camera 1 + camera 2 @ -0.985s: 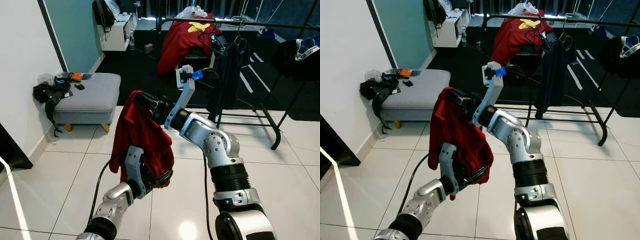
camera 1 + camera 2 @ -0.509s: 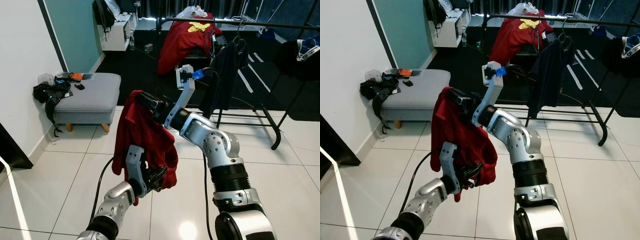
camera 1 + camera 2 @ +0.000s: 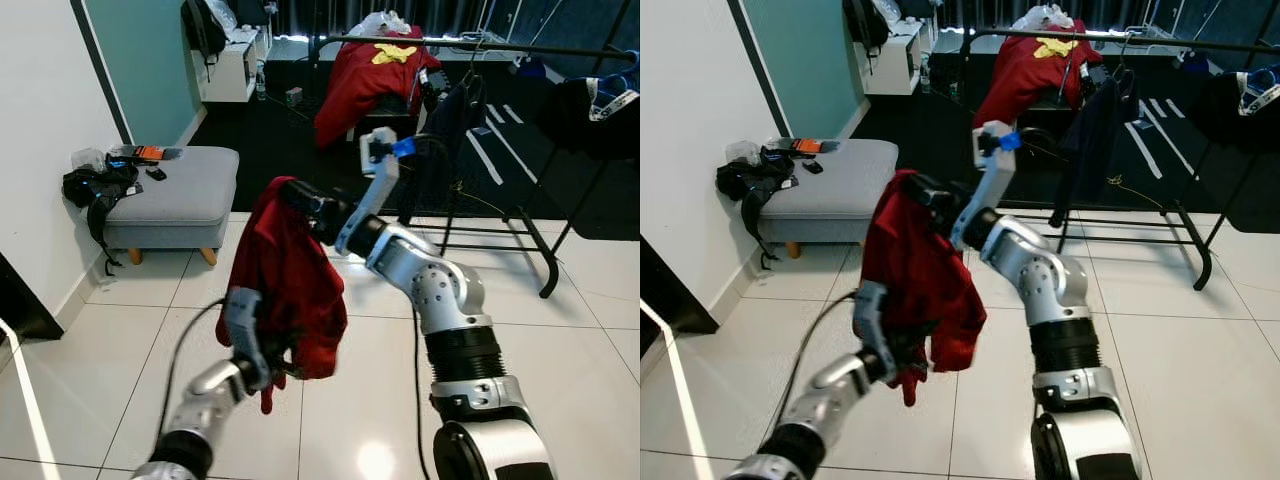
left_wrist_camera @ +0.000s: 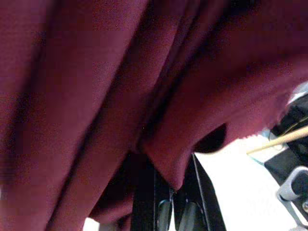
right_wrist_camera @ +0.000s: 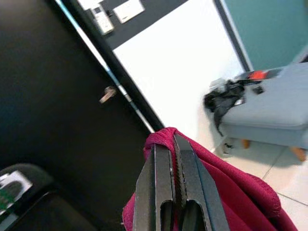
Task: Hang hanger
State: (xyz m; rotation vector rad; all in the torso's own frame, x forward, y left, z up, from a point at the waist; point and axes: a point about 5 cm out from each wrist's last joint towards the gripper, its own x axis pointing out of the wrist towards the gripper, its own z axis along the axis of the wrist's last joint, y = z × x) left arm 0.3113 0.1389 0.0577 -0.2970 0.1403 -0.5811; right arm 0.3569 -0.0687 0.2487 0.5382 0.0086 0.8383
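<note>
- Since half a second ago your left gripper [image 3: 268,368] has slid sideways under the red garment [image 3: 285,280], and the cloth's hem has bunched around it; the whole view has shifted a little too, so some of that is the camera.
- You hold the red garment up in the air over the tiled floor [image 3: 100,330], by its top fold, with the right gripper [image 5: 174,159] pressed together on that fold.
- Whether the left gripper is apart or together you cannot tell: cloth drapes over its fingers.
- No hanger can be made out inside the garment from these views.
- Judged from this, the task is barely past the carry: the clothes rack [image 3: 480,45], with its dark garments [image 3: 445,125], stands well apart behind the right arm.
- You have left the approach to the rail and the hooking itself.
</note>
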